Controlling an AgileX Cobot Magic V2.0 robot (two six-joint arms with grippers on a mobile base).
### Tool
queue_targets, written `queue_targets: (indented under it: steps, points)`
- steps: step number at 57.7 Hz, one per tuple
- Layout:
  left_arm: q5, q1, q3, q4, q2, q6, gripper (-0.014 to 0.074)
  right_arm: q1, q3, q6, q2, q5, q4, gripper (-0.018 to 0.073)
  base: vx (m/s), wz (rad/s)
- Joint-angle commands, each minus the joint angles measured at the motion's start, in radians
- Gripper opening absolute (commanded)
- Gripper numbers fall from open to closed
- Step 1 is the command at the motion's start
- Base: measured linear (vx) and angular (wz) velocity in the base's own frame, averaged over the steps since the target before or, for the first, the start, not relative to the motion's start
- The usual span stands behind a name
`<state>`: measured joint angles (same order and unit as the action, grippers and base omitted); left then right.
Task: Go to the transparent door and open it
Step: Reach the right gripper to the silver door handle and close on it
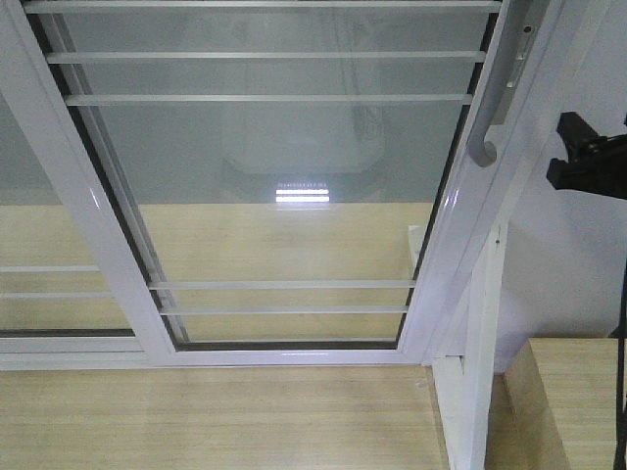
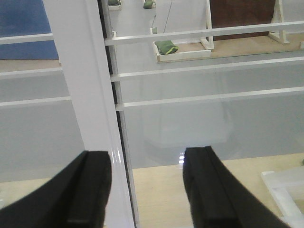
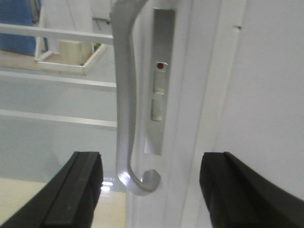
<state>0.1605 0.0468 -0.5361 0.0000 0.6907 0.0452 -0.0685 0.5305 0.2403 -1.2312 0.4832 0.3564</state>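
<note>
The transparent door [image 1: 284, 157] fills the front view: clear glass with thin white bars in a glossy white frame. Its curved grey handle [image 1: 482, 147] hangs on the right stile. In the right wrist view the handle [image 3: 124, 95] stands upright, its hooked lower end between the fingers of my right gripper [image 3: 151, 190]. That gripper is open and touches nothing. A black part of it shows at the front view's right edge [image 1: 586, 162], just right of the handle. My left gripper [image 2: 147, 190] is open too, facing the door's left white stile [image 2: 85, 95] and holding nothing.
A barred glass panel without a handle [image 1: 39, 245] overlaps on the left. A grey lock plate [image 3: 160, 80] with a red dot sits beside the handle. A white frame post [image 1: 480, 372], a white wall [image 1: 568, 264] and a wooden box [image 1: 568, 401] stand on the right. The floor [image 1: 216, 421] is wood.
</note>
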Motion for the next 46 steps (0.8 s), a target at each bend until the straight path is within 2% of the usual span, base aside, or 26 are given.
queue_targets:
  steps: [1, 10, 20, 27, 34, 46]
  points:
    - [-0.082, -0.001, -0.033, -0.006, 0.003, -0.009, 0.0475, -0.001, 0.034, 0.041, -0.052, 0.171, 0.065, 0.0496, 0.00, 0.00]
    - [-0.080, -0.001, -0.033, -0.006, 0.003, -0.009, 0.0475, -0.001, 0.070, 0.040, -0.151, 0.226, 0.094, 0.0493, 0.00, 0.00]
    - [-0.061, -0.001, -0.033, -0.006, 0.003, -0.009, 0.0475, -0.001, 0.196, 0.046, -0.244, 0.223, 0.095, 0.0493, 0.00, 0.00]
    - [-0.046, -0.001, -0.033, -0.006, 0.003, -0.009, 0.0475, -0.001, 0.301, 0.114, -0.302, 0.190, 0.120, 0.0493, 0.00, 0.00]
    - [-0.044, -0.001, -0.033, -0.006, 0.003, -0.009, 0.0475, -0.001, 0.385, 0.174, -0.349, 0.178, 0.185, 0.0493, 0.00, 0.00]
    - [-0.044, -0.001, -0.033, -0.006, 0.003, -0.009, 0.0475, 0.025, 0.507, 0.213, -0.440, 0.142, 0.217, 0.0493, 0.00, 0.00]
